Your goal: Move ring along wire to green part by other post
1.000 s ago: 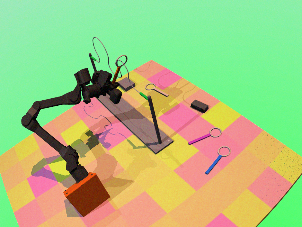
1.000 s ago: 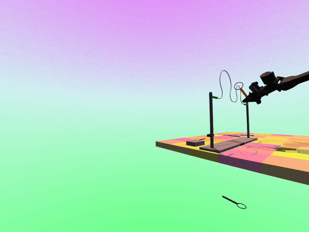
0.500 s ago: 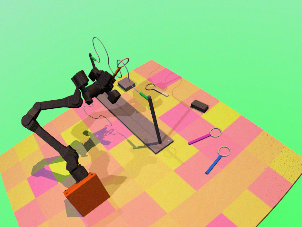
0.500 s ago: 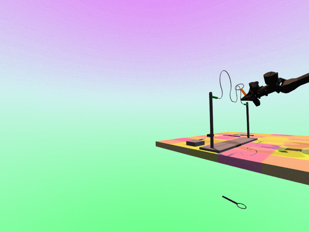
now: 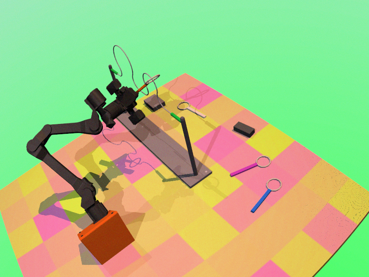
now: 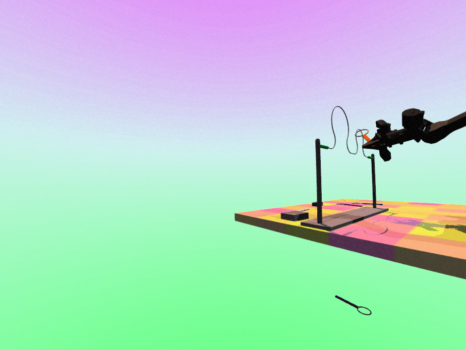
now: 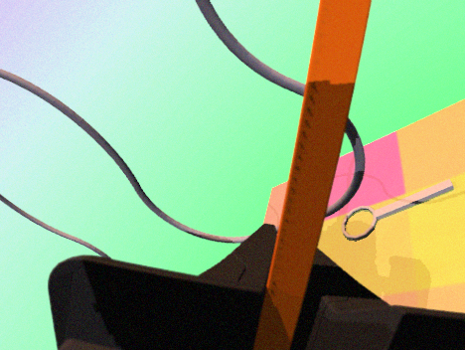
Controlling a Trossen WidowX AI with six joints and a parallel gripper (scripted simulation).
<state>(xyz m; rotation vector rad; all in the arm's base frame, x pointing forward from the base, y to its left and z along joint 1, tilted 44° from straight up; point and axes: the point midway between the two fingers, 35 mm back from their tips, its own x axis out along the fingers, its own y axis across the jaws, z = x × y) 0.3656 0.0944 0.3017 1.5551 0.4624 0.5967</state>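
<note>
The ring [image 5: 159, 75] [image 6: 366, 138] [image 7: 318, 149] with its orange handle [image 5: 141, 88] is tilted nearly flat around the small hump of the grey wire [image 5: 132, 66] [image 6: 348, 128] [image 7: 134, 184]. The wire appears to pass through it; the gap is too small to tell. The ring is out of the wrist view. My gripper [image 5: 137, 93] [image 6: 364, 145] [image 7: 275, 237] is shut on the handle, below the ring. One green part [image 5: 176, 117] [image 6: 370, 157] is at the near post [image 5: 189, 146] [image 6: 373, 180], the other [image 5: 114, 71] [image 6: 323, 146] at the far post [image 6: 318, 180].
A tall wire loop rises between the hump and the far post. The base plate [image 5: 167, 148] lies under the wire. A grey box [image 5: 154, 102] [image 6: 294, 215], a black block [image 5: 243, 129] and rings with white [image 5: 196, 111], magenta [image 5: 244, 169] and blue [image 5: 260, 201] handles lie on the table.
</note>
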